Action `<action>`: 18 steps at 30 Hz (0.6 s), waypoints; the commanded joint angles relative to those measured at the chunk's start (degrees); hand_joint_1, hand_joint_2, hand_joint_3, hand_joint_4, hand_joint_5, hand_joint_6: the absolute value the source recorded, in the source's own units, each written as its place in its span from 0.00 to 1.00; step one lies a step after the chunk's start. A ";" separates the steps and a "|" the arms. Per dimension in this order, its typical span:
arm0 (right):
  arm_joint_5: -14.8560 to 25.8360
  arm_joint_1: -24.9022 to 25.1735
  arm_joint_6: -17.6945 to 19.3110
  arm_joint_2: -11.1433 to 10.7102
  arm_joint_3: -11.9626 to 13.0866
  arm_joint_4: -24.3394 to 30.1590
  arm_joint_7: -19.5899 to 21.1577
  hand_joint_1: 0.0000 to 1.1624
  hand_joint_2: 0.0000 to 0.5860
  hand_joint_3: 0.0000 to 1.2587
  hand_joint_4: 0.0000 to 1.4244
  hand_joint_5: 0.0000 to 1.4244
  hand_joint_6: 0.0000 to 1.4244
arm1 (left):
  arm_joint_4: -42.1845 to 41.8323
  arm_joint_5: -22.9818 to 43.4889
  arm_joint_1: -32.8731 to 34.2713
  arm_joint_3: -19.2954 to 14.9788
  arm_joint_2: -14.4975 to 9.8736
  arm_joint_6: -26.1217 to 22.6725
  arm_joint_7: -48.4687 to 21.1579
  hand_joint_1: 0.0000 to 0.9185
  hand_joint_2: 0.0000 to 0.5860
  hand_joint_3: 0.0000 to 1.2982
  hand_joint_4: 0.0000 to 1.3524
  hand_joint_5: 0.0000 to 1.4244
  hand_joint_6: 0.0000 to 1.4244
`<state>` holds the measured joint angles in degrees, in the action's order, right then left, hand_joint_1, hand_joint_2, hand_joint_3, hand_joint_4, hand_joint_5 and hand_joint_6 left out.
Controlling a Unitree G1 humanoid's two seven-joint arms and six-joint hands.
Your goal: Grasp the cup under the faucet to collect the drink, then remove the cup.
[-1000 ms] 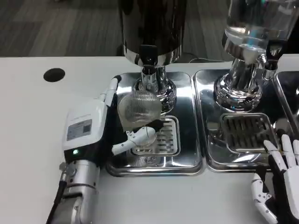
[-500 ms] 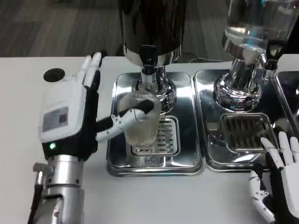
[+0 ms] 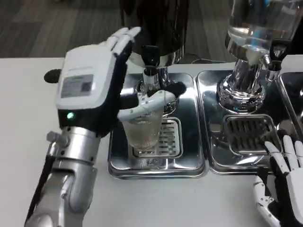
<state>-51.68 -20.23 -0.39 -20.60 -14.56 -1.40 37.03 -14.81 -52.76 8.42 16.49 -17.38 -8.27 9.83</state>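
- Up front, the left hand point(image 3: 92, 90) stands raised with its back to the camera, fingers spread upward, thumb lying across the ribbed clear cup point(image 3: 141, 130) near its rim; whether it truly grips, I cannot tell.
- That cup stands upright on the drip tray point(image 3: 156, 165) below the faucet point(image 3: 151, 59); it looks light, stiff and slippery, best wrapped mid-wall.
- Off right, the right hand point(image 3: 280, 187) rests with fingers apart, holding nothing.

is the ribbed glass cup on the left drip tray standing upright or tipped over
Upright. The cup stands with its base on the left drip tray's grate, below the faucet, walls vertical. The left hand partly covers its rim.
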 commanded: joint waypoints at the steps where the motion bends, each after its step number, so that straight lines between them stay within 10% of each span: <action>1: 0.45 -0.74 1.16 -0.11 0.69 0.92 0.59 0.00 0.90 0.15 0.00 0.00 0.06 | 0.54 -2.02 1.82 1.05 0.78 -0.72 -2.35 0.00 0.08 0.20 0.14 0.27 0.28; 9: 0.43 -1.27 1.95 -0.28 1.11 0.99 0.60 0.00 0.90 0.15 0.00 0.00 0.06 | 0.47 -3.77 -2.03 1.53 1.08 -0.30 -0.41 0.00 0.08 0.28 0.27 0.45 0.58; 18: -0.62 -1.17 1.60 0.15 0.61 1.93 0.05 0.00 0.90 0.13 0.00 0.00 0.07 | 0.08 -3.44 -4.28 0.27 1.31 1.05 1.61 0.00 0.09 0.33 0.36 0.52 0.66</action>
<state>-51.85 -21.13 1.24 -20.62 -13.90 -0.32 37.04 -14.67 -56.36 5.81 16.82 -16.12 -7.72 10.99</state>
